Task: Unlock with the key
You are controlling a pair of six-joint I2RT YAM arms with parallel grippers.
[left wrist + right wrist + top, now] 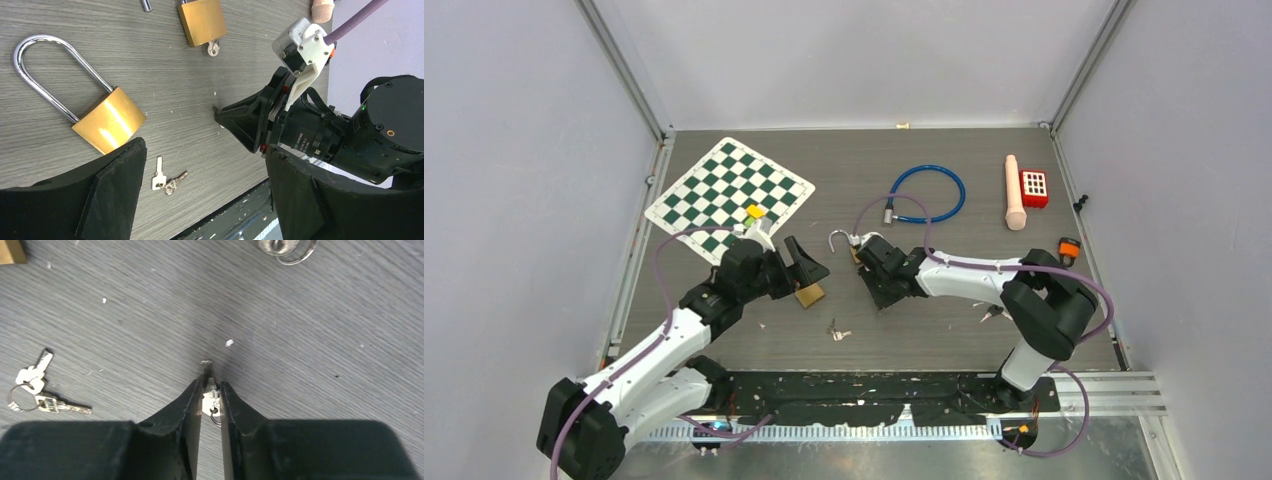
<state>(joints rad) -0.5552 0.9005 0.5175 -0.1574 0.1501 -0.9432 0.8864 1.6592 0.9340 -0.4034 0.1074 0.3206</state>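
Top external view takes in the grey wood-grain table (984, 330) with a green-and-white chessboard (729, 190) lying at its far left and a blue cable loop (929, 190) toward the far middle, and both arms reach inward from the near edge. Left fingers (117, 180) are spread wide apart and grasp nothing. They hover well above the table, and the brass body of the large padlock (107, 122) lies flat below the tip of one finger, its steel shackle pointing away. A small padlock (202, 20) lies farther off, well apart from the large one, with a key head showing at its keyhole. It sits close to the right arm's wrist in the overhead picture. Right fingers (192, 400) are angled down toward the table to the right of both padlocks and clenched almost together on the key (210, 395), a small silver one pinched flat between the two tips. Its blade sticks out past the tips and its point meets, or all but meets, the table surface. A loose key bunch (35, 390) on a ring lies flat on the table near the front, between the two arms and untouched by either
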